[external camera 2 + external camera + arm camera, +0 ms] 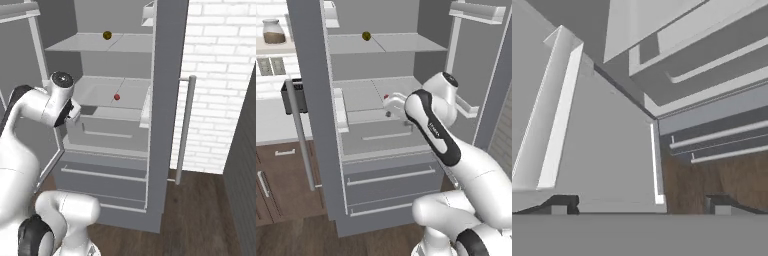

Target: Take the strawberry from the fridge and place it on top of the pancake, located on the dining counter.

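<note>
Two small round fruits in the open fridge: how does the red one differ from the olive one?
Colour: the strawberry is red, the olive-yellow fruit dull yellow-green.
Shelf: the strawberry lies on the middle shelf, the olive-yellow fruit on the upper shelf.
Size: the strawberry looks slightly smaller.
Both are small, rounded, untouched and sit loose on pale grey shelves of the fridge.

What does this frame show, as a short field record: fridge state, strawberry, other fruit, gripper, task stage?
fridge: both doors open, two lower drawers shut
strawberry: on the middle shelf, untouched
olive-yellow fruit: on the shelf above
gripper: open, empty, at the fridge front, camera facing down over the drawers and floor
task stage: strawberry not yet picked
</note>
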Robot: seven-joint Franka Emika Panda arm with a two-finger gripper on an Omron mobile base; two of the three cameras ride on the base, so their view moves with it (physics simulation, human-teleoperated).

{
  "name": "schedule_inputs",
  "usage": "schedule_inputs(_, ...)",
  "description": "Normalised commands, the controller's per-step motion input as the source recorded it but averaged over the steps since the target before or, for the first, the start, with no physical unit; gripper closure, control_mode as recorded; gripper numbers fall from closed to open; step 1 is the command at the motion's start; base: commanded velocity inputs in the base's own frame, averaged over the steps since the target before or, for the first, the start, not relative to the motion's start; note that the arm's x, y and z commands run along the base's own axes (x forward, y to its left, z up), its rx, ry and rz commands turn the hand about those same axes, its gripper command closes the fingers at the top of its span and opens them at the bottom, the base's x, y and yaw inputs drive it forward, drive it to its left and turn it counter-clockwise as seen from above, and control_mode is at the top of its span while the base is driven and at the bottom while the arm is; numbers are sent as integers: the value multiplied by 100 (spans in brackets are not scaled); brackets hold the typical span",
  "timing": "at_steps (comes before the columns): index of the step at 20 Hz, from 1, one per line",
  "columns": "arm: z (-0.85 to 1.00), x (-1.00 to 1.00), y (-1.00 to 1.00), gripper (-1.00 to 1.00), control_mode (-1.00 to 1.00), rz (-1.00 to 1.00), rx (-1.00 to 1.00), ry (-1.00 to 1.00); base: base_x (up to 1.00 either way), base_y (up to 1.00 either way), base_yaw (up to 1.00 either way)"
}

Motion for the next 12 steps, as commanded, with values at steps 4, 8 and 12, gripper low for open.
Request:
schedule_inputs(4, -36, -79, -56, -100, -100, 0, -29, -7, 0, 0, 0)
schedule_inputs(8, -22, -78, -62, -100, -100, 0, -16, -6, 0, 0, 0)
schedule_inputs(12, -10, -56, -53, -100, -100, 0, -16, -2, 0, 0, 0)
